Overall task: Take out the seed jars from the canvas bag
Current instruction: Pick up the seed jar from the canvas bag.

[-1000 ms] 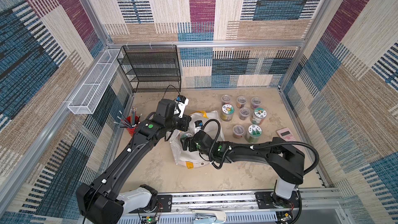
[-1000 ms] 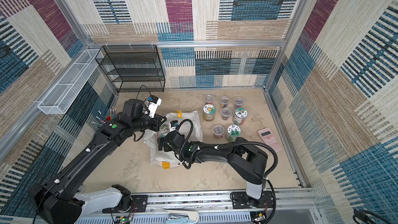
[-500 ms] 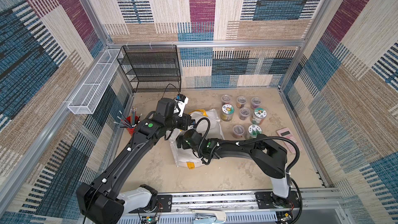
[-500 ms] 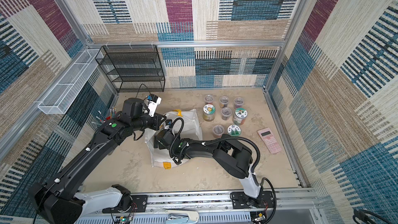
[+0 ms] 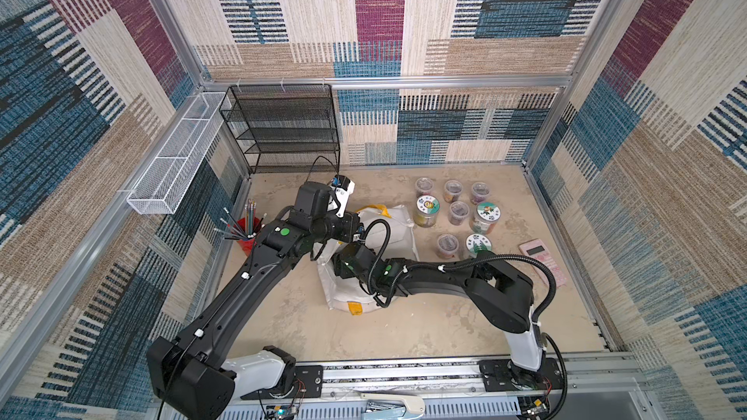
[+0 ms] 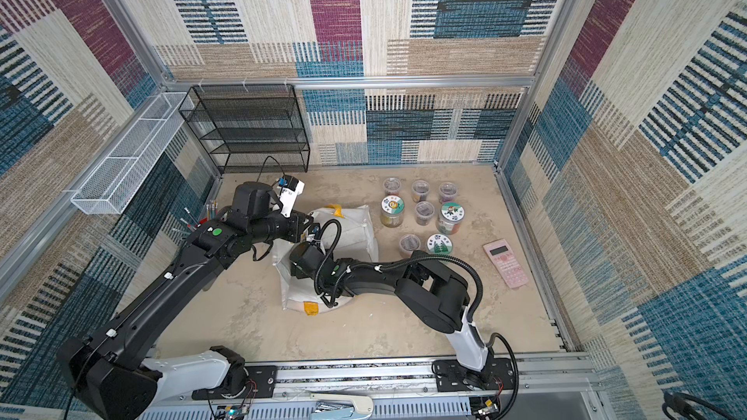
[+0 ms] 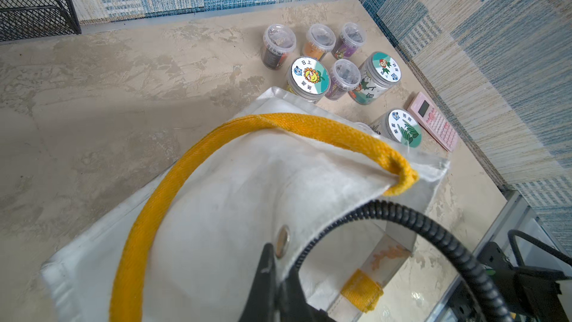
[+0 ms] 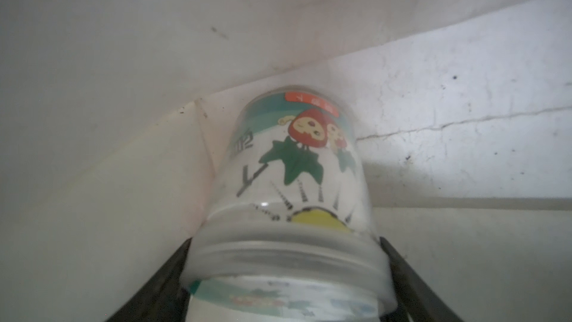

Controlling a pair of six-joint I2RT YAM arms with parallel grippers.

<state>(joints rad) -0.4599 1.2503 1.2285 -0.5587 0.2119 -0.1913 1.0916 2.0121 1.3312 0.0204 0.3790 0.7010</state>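
Jaws of my left gripper [image 7: 274,261] pressed together on the hem of the canvas bag [image 7: 232,199], just beside its metal snap [image 7: 282,240]. That pinch holds the upper layer of cloth up off the table. Yellow strap handle [image 7: 173,193] arches across the cloth ahead of me.

Right gripper [image 8: 286,252] is inside the bag, white cloth all around it. Jaws stand wide, one against each side of the lid band of a seed jar [image 8: 297,162]. Jar has its lid end toward the wrist camera and its far end pushed into a seam of the bag. Label shows red cartoon faces on green leaves. From above, in both top views, my right arm [image 5: 424,272] shows, running into the bag's mouth; gripper and jar are hidden by cloth.

Bag lies mid-table, slumped, mouth toward my right arm.

Eight seed jars [image 5: 458,212] stand upright on the table just beyond the bag, on my right side: five small tubs [image 5: 452,189], three taller jars [image 5: 487,216] with picture lids. Pink calculator [image 5: 543,260] lies near them by the right wall. Red cup of pencils [image 5: 246,242] stands by the left wall.
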